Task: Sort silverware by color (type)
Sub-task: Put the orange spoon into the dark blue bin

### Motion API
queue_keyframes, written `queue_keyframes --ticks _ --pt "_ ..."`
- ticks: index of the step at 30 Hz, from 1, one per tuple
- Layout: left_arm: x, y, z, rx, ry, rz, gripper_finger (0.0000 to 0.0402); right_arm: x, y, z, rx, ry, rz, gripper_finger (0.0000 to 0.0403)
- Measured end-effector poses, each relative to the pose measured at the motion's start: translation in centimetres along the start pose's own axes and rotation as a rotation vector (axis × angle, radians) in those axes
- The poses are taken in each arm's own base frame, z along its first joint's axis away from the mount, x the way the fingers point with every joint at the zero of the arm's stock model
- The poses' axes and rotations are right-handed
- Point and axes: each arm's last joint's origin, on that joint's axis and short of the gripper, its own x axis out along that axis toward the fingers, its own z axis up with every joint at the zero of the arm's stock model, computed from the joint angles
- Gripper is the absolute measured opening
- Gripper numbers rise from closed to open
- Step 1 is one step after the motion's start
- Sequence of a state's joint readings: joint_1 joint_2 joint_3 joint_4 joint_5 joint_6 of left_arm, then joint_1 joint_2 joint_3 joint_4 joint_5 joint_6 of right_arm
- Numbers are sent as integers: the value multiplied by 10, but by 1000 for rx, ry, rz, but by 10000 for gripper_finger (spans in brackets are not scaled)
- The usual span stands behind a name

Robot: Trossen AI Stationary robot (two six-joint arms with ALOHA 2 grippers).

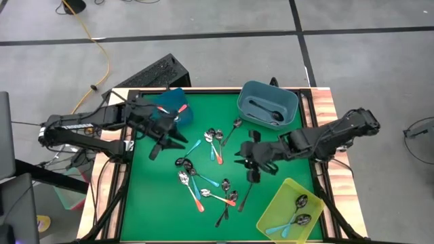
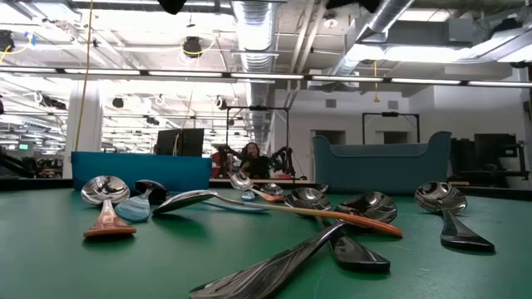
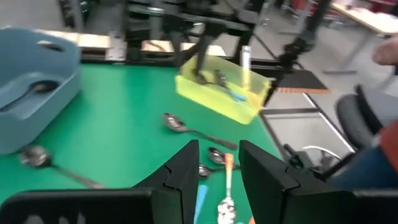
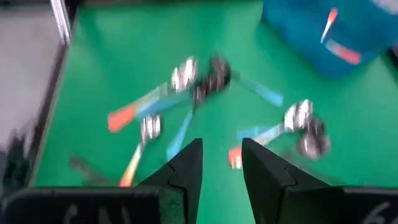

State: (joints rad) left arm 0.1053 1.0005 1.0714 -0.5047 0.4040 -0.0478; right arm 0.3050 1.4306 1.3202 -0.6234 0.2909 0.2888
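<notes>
Now, left to right:
Left gripper point(image 1: 165, 143): fingers parted, empty, above the green mat point(image 1: 149, 196) beside the blue bin point(image 1: 171, 102).
Spoons point(image 1: 203, 177): scattered mid-mat, orange, blue and dark handles.
Right gripper point(image 1: 244, 157): released, empty, over the mat's right half.
Grey bin point(image 1: 268, 104): one dark spoon inside.
Yellow bin point(image 1: 292, 211): blue-handled spoons inside.

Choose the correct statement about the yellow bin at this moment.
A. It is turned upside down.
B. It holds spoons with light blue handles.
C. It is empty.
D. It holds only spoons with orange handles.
B: in the high view the yellow bin stands upright at the mat's corner, with light blue-handled spoons lying inside it.
</notes>
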Motion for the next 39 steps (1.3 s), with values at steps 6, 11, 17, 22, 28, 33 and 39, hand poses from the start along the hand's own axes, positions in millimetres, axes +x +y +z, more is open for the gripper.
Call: queue_keyframes --ticks 6,11,17,22,28,33,39 --pt "7 -10 -1 36 -26 -48 99 18 -22 18 82 -108 -45 127" --pt "19 -13 -18 44 27 -21 99 39 -38 16 120 -59 -74 127" --pt "25 -11 -31 5 66 14 99 84 -56 6 196 39 -121 135" --pt "26 -10 -32 -12 67 46 99 123 -57 -7 201 100 -138 153" --pt "26 -10 -32 -13 68 54 99 161 -56 -26 216 168 -179 161" --pt "26 -9 -32 -13 69 76 99 181 -55 -36 244 183 -186 176" --pt "26 -9 -32 -13 70 85 99 192 -55 -46 242 223 -198 197"
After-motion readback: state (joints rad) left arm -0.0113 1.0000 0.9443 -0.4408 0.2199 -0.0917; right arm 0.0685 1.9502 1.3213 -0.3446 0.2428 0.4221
